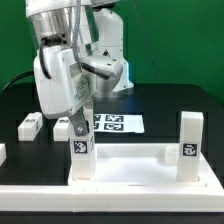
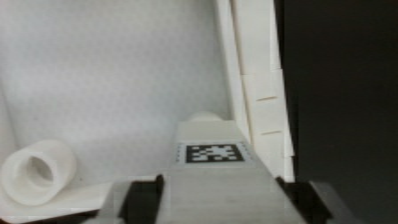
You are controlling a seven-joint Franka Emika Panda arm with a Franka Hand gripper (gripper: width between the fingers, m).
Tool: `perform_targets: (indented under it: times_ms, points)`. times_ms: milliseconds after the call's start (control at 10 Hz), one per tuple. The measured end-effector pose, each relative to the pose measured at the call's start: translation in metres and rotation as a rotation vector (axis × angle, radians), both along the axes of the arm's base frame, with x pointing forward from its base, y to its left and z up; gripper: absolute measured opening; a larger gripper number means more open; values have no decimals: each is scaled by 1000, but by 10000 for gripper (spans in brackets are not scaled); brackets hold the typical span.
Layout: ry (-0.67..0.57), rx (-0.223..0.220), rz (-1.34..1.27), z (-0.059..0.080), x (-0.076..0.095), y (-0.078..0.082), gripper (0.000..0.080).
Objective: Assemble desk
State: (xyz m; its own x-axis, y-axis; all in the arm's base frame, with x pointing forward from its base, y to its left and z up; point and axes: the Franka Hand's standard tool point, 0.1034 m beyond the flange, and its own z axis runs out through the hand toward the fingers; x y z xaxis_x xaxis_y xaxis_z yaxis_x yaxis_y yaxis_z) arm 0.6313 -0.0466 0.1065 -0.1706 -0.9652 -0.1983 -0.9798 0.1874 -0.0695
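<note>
The white tabletop (image 1: 130,172) lies at the front of the black table, raised rim up. A white square leg (image 1: 190,140) stands upright in its corner on the exterior view's right. My gripper (image 1: 80,124) is shut on a second leg (image 1: 80,152), held upright over the corner on the exterior view's left. In the wrist view the gripper (image 2: 231,192) has a dark finger (image 2: 146,196) on each side of this tagged leg (image 2: 217,150). The tabletop floor (image 2: 107,70), its rim (image 2: 263,80) and a round socket (image 2: 36,172) lie beyond. Whether the leg is seated is hidden.
Two loose legs (image 1: 30,127) (image 1: 62,128) lie on the table behind the tabletop, and part of another white piece (image 1: 2,152) shows at the exterior view's left edge. The marker board (image 1: 117,123) lies flat further back. A long white rail (image 1: 110,198) runs along the front.
</note>
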Motion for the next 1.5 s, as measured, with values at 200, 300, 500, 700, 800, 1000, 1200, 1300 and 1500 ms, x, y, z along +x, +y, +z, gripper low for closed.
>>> perform_targets:
  times_ms: [200,300,500,700,800,1000,1200,1300,1500]
  points:
    - [-11,-7,83,0,-1,0,288]
    - [-36,-22,253,1,-1,-1,454]
    - [-92,-65,617,2,-1,1,634]
    - [-119,-82,769,2,-1,1,647]
    - [-136,-91,860,1,-1,1,647]
    - [-151,-142,1138,0,-1,-3,649]
    - [-152,-195,1358,-1,2,-3,649]
    - [-148,-194,1340,-2,1,-3,649]
    - [-147,-192,1325,-2,1,-3,377]
